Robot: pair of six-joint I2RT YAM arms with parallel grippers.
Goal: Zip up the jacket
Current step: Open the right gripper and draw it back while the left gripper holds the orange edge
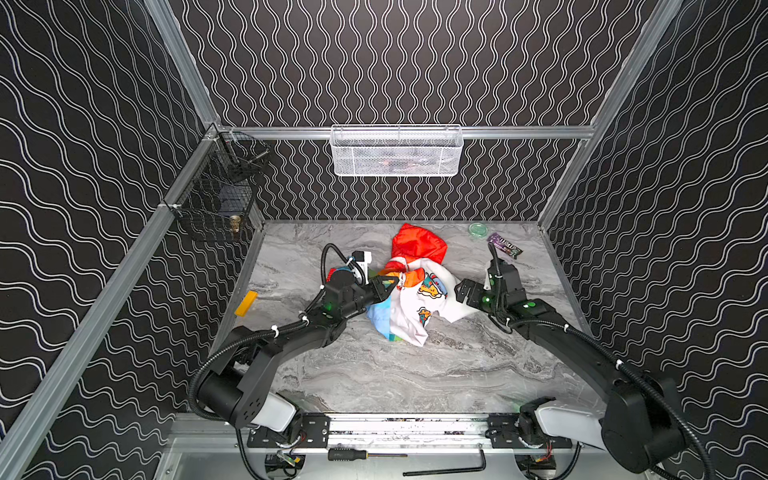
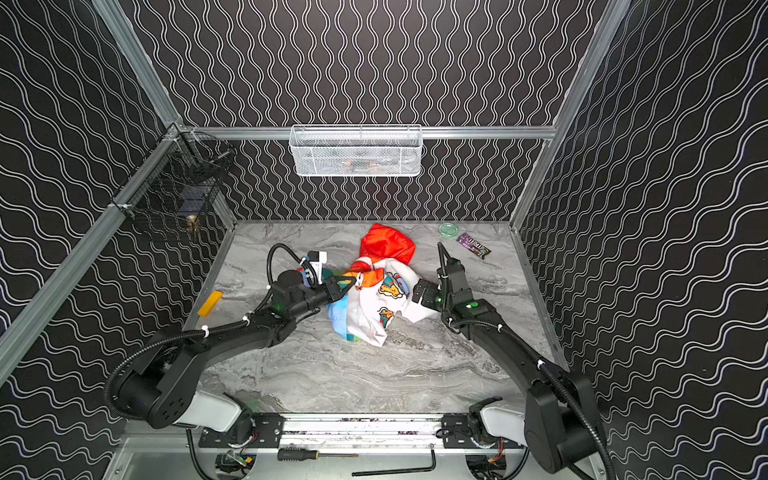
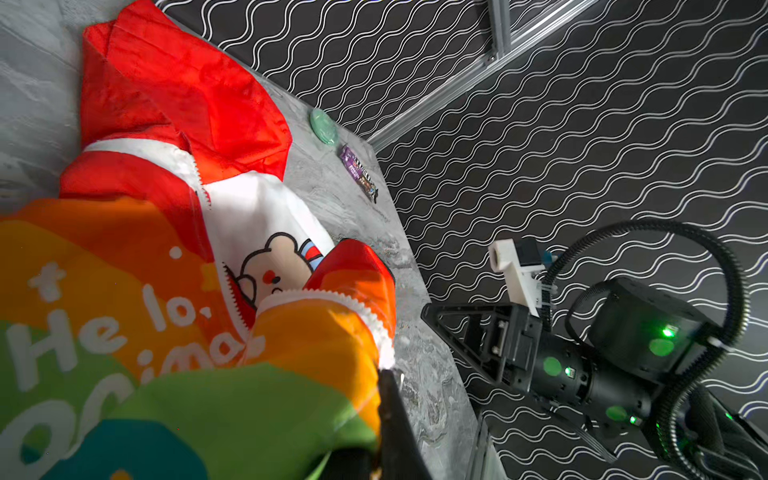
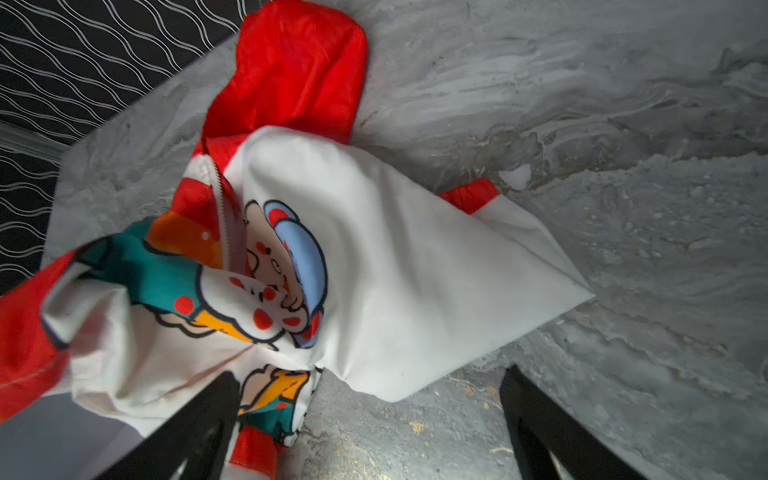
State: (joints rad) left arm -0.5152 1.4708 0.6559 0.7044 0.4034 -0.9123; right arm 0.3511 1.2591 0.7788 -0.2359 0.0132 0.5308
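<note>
An orange block (image 1: pixel 246 303) lies at the marble table's (image 1: pixel 374 374) left edge. The left gripper (image 1: pixel 392 285) is clenched on the zipper edge of the jacket (image 1: pixel 415 307), which is crumpled mid-table with its red hood toward the back wall; its white lettering reads "He lo". The right gripper (image 1: pixel 462 293) hangs released beside a white sleeve. The purple candy bar's (image 1: pixel 504 245) label is unreadable.

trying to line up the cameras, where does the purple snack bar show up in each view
Top view: snack bar at the far right of the tabletop, just right of the green lid.
Top view: same far-right spot, again beside the lid.
Left wrist: on the tabletop beyond the jacket, next to the lid.
Right wrist: not in it.
Shared landmark: the jacket's red hood, seen in all four.
</note>
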